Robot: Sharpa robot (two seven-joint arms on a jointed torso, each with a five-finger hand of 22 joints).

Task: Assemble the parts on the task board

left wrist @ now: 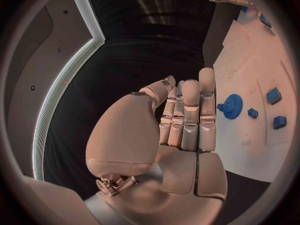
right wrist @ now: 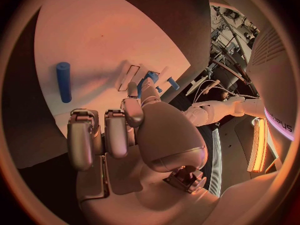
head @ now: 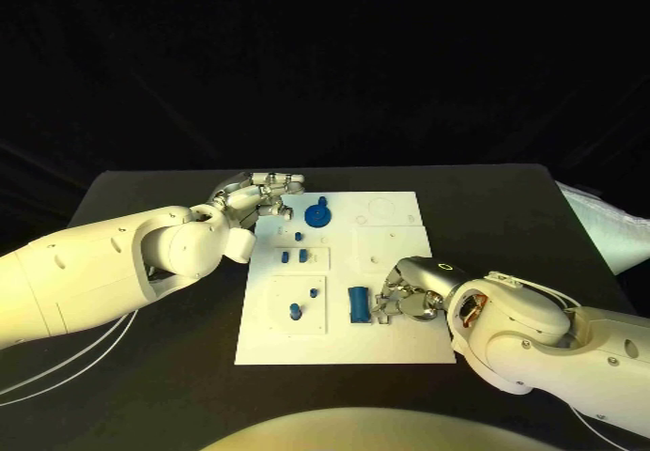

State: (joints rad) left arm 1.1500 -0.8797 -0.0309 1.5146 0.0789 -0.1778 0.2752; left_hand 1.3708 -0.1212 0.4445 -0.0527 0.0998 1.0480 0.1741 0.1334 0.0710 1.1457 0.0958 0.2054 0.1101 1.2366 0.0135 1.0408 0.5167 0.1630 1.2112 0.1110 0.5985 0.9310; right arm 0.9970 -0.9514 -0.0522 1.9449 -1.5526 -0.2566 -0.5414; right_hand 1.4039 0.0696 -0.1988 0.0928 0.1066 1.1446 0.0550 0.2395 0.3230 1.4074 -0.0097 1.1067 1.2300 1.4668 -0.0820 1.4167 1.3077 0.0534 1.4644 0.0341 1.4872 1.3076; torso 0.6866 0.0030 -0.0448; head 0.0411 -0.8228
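Currently left hand [head: 257, 199] flat, fingers straight, empty; right hand [head: 410, 293] curled, empty, beside blue cylinder [head: 359, 304].

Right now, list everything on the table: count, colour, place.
Black table: one, under everything.
White task board plate: one, mid-table.
Blue gear-shaped part: one, board's far end, beside the left hand.
Small blue block parts: about three, on the board's middle panel.
Small blue parts: two, near-left panel.
Blue cylinder rod: one, lying flat by the right hand.
Left hand: silver, at the board's far-left corner, holds nothing.
Right hand: silver, fingers curled beside the rod.
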